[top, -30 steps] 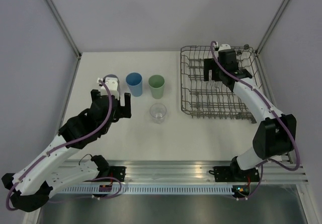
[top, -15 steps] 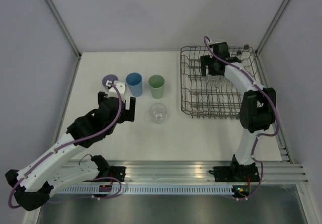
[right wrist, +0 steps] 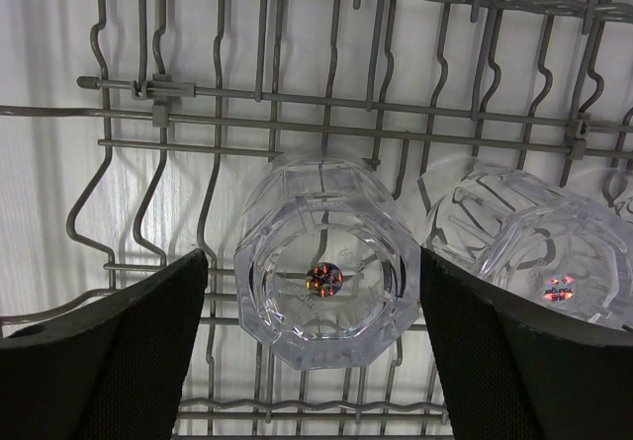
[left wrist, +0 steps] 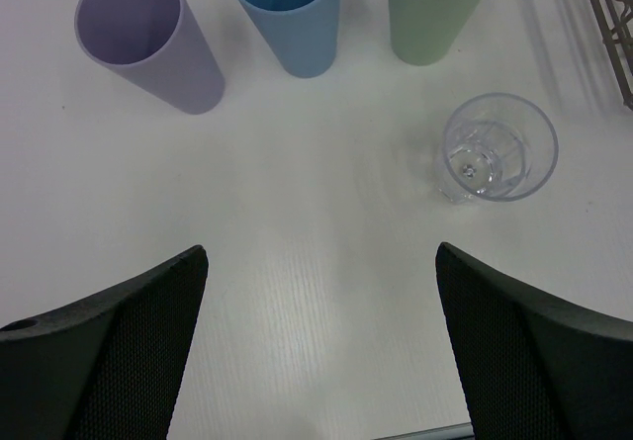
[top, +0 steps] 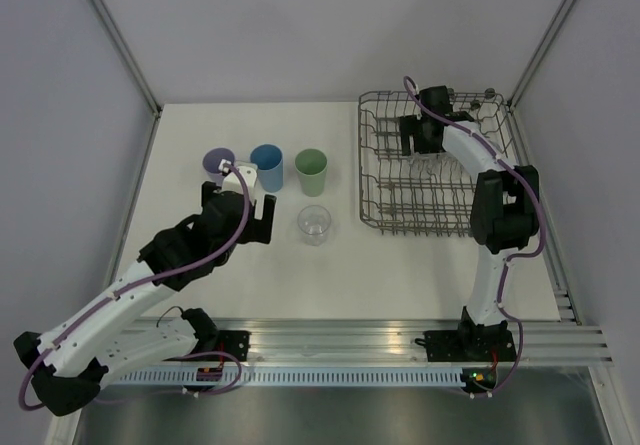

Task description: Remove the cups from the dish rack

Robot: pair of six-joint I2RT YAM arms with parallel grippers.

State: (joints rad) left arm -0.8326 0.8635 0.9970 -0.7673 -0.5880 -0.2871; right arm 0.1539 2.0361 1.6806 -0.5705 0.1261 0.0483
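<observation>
In the rack (top: 359,165), an upturned glass (right wrist: 321,277) is straddled but not yet clamped by the parted right gripper (right wrist: 314,262), so closing and a straight lift off the tines are judged needed; the left gripper (left wrist: 318,250) is held spread and empty above the white, grey-walled table (top: 260,275), where three tumblers (top: 266,165) and a second glass (top: 315,223) are set.

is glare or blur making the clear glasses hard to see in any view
Right wrist view: sharp, the upturned clear glass shows only a small coloured glint on its base. Left wrist view: the standing clear glass is crisp, with a soft shadow. Top external view: what sits in the dish rack nearly vanishes among its wires.
</observation>
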